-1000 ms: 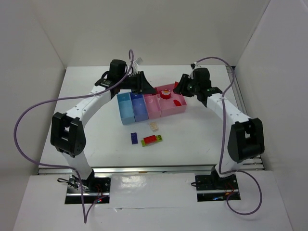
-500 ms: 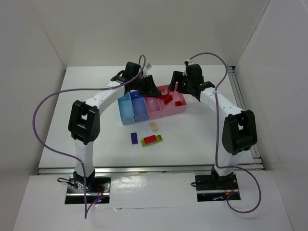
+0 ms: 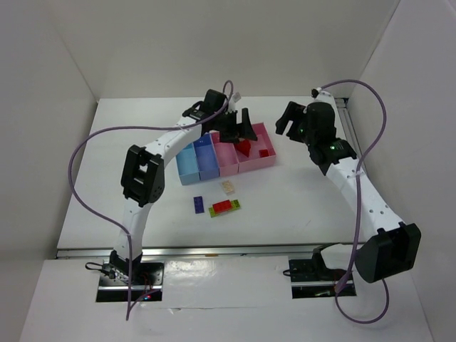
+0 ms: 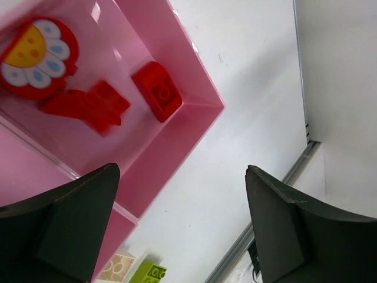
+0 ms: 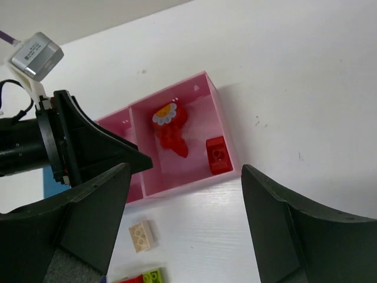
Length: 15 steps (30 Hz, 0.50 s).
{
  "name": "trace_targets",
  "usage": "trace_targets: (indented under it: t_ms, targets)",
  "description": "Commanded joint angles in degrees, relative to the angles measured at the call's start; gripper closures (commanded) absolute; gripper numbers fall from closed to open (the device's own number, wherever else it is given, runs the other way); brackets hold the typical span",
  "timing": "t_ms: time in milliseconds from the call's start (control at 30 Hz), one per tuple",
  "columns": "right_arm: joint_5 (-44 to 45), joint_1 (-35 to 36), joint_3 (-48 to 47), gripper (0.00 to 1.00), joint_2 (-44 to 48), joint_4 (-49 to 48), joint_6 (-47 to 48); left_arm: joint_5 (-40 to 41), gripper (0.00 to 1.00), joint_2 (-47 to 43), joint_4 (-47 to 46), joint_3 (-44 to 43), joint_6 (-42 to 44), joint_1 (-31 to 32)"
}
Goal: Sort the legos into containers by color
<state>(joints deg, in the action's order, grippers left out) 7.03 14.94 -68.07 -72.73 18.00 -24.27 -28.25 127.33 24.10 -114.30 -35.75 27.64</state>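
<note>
The left gripper [image 4: 182, 171] hangs over the wide pink tray [image 3: 260, 164], the right end of four joined trays on the white table [image 3: 299, 199]. Its two fingers stand far apart and there is nothing between them. In the left wrist view the inside of this tray shows directly below: a round red piece with a flower face [image 4: 38, 56], a stepped red piece [image 4: 88, 109] just beside it, and a small red brick [image 4: 158, 91] close to the tray's corner. The three red pieces lie on the tray floor, and nothing grips them.

The right gripper [image 5: 184, 170] is to the right of the trays and above the table, apart from them. Its jaws are also spread wide and hold nothing. Its camera looks down on the same wide pink tray, with the left gripper over the tray's left part.

To the left of the wide tray come the narrow pink tray [image 3: 226, 160], the dark blue tray [image 3: 209, 164] and the light blue tray [image 3: 187, 167]. These three are empty.

Four bricks lie on the table in front of the trays. A beige brick [image 3: 228, 187] is nearest to the pink trays. Nearer to the arm bases lies a purple brick [image 3: 199, 204], and just to its right a red brick [image 3: 222, 206] touches a lime green brick [image 3: 235, 204]; whether these two are joined I cannot tell.
</note>
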Motion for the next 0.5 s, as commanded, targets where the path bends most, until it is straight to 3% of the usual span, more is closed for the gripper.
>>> trace_targets:
  t_ms: [0, 133, 333, 467]
  targets:
    - [1.0, 0.1, -0.6, 0.17, 0.5, 4.8, 2.7, 2.9, 0.02, -4.3, 1.3, -0.4, 1.6, 2.1]
    - [0.0, 0.1, 2.4, 0.20, 2.6, 4.8, 3.9, 9.2, 0.08, -13.8, 1.3, 6.4, 2.7, 3.3]
    - [-1.6, 5.9, 7.7, 0.20, 3.2, 6.3, 3.2, 25.2, 0.16, -33.6, -0.5, 29.4, -1.6, 3.8]
    - [-1.1, 7.6, 10.8, 0.20, 3.7, 5.6, 2.6, 36.3, 0.16, -44.9, 2.1, 41.9, -7.7, 7.5]
